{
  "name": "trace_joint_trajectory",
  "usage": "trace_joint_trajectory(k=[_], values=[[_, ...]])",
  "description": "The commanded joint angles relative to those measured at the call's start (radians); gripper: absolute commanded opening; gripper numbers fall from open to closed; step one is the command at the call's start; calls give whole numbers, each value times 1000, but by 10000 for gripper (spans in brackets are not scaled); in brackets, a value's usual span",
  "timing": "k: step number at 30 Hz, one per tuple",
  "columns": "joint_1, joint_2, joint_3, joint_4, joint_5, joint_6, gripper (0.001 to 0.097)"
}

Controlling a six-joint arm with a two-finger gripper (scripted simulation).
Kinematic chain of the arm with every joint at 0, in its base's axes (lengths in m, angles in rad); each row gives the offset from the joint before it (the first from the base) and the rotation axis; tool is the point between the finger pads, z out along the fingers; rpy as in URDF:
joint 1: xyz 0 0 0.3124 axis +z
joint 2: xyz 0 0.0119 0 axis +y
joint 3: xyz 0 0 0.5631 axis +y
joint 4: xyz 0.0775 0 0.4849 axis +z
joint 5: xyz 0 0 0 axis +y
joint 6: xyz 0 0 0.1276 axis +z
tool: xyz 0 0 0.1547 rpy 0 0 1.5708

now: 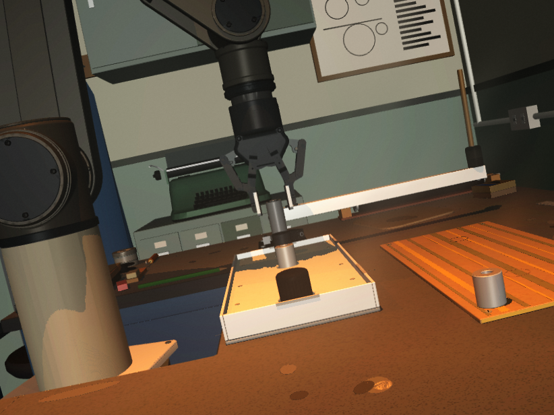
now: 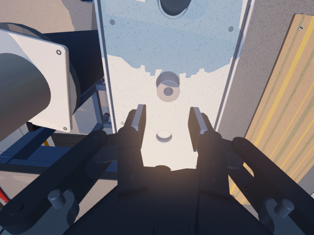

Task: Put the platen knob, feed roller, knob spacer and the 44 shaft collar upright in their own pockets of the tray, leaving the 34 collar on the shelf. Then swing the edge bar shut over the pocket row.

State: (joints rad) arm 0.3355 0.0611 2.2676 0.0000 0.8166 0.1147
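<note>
The edge bar's grey hinge post (image 1: 276, 215) stands upright behind the far end of the white tray (image 1: 297, 287), and an empty round pocket (image 2: 164, 135) shows between my fingers in the wrist camera. My gripper (image 1: 273, 201) (image 2: 167, 119) hovers above the tray, open and empty. A black ring (image 1: 288, 235) sits around the post's foot. In front of it a silver spacer (image 1: 285, 255) (image 2: 168, 87) stands in its pocket. The dark platen knob (image 1: 293, 283) (image 2: 174, 5) stands in the near pocket. A silver collar (image 1: 488, 287) stands on the orange shelf (image 1: 478, 260) to the right.
Behind the tray the white edge bar (image 1: 384, 193) stretches to the right, swung away from the pocket row. A green typewriter (image 1: 210, 190) sits on cabinets at the back. The arm's own base column (image 1: 53, 250) rises at the left.
</note>
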Motion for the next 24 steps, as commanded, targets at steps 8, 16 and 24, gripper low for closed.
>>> trace_joint_trajectory(k=[8, 16, 24], values=[[0, -127, -74, 0, 195, 0, 500], [0, -133, -79, 0, 209, 0, 500], [0, -134, -80, 0, 210, 0, 500]])
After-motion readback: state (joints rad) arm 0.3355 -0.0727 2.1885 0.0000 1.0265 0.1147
